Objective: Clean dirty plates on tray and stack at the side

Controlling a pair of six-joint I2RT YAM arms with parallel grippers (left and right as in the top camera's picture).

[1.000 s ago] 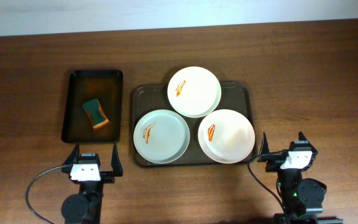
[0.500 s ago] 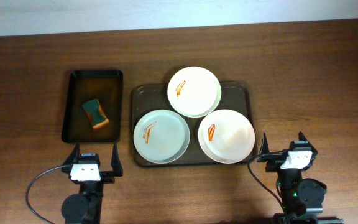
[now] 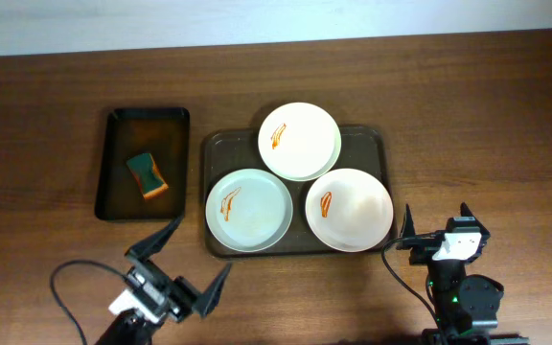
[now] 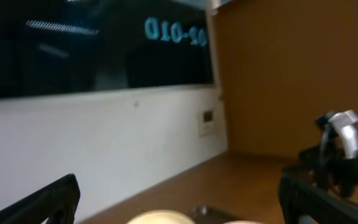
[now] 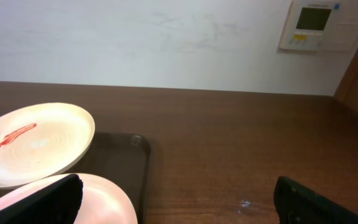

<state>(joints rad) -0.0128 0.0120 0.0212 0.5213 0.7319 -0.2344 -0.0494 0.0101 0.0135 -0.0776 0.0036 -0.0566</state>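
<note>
Three dirty plates [image 3: 248, 209] crowd the tray [image 3: 367, 144] awaiting a wipe, the sponge [image 3: 147, 175] sits ready in the small tray [image 3: 151, 129] alongside, and the left gripper [image 3: 205, 243] and right gripper [image 3: 435, 213] both gape wide, empty.

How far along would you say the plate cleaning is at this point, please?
Done: nothing yet. All three round white plates carry orange-red smears and sit on the large dark brown tray. In hand: nothing; the left gripper and right gripper are open and empty. Remaining: fetching the green-and-orange sponge from the small black tray, wiping each plate, stacking them aside.
</note>
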